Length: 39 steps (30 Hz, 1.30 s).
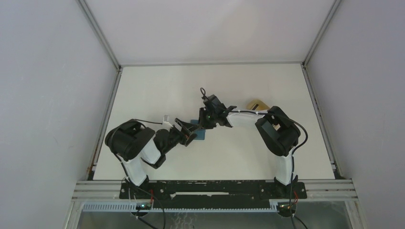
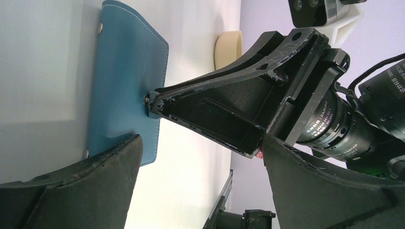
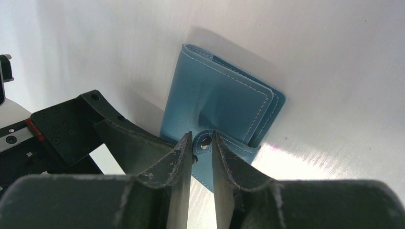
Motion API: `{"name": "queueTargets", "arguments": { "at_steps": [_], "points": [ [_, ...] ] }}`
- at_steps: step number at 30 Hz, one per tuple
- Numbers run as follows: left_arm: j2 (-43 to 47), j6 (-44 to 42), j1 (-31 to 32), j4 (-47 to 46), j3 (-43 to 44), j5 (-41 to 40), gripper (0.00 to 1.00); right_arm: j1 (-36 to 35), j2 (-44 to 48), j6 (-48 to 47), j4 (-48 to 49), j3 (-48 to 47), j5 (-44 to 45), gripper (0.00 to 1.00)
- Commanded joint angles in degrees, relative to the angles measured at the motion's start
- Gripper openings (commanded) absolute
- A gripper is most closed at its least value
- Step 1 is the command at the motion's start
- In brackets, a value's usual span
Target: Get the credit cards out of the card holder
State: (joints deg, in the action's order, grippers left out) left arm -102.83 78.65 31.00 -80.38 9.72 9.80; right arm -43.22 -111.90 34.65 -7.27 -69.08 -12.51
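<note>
At the middle of the white worktop (image 1: pixel 191 86) we see the small teal-blue stitched folding card holder (image 3: pixel 219 100) lying folded (snap tab toward our right arm). Our right gripper (image 3: pixel 201 143) stands slightly parted astride that tab; our left gripper (image 1: pixel 187 130) gapes wide just beside the holder. One pale tan rounded object (image 1: pixel 255 103) lies well apart.

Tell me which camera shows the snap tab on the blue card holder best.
The right wrist view: the snap tab sits close up, face-on, between the right gripper's fingertips. In the left wrist view that gripper's fingertip partly hides the tab on the card holder. The top view shows only a small blue patch.
</note>
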Motion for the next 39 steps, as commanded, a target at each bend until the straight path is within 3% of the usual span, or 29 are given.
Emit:
{"name": "queueTargets", "arguments": {
  "at_steps": [1, 16, 30, 39],
  "points": [
    [-1.3, -0.51, 0.19, 0.83, 0.02, 0.55, 1.0, -0.71, 0.33, 0.21, 1.21, -1.74, 0.68, 0.3],
    [-1.85, -0.45, 0.2, 0.73, 0.54, 1.33, 1.0, -1.16, 1.8, -0.16, 0.22, -1.76, 3.3, 0.0],
    [-2.29, -0.4, 0.19, 0.7, 0.8, 1.71, 1.0, -3.25, 2.36, -3.99, -6.76, -7.53, 10.66, 0.0],
    [-2.46, -0.19, 0.15, 0.42, 0.66, 1.58, 1.0, -3.8, 0.84, -3.98, -6.27, -7.93, 10.56, 0.0]
  ]
}}
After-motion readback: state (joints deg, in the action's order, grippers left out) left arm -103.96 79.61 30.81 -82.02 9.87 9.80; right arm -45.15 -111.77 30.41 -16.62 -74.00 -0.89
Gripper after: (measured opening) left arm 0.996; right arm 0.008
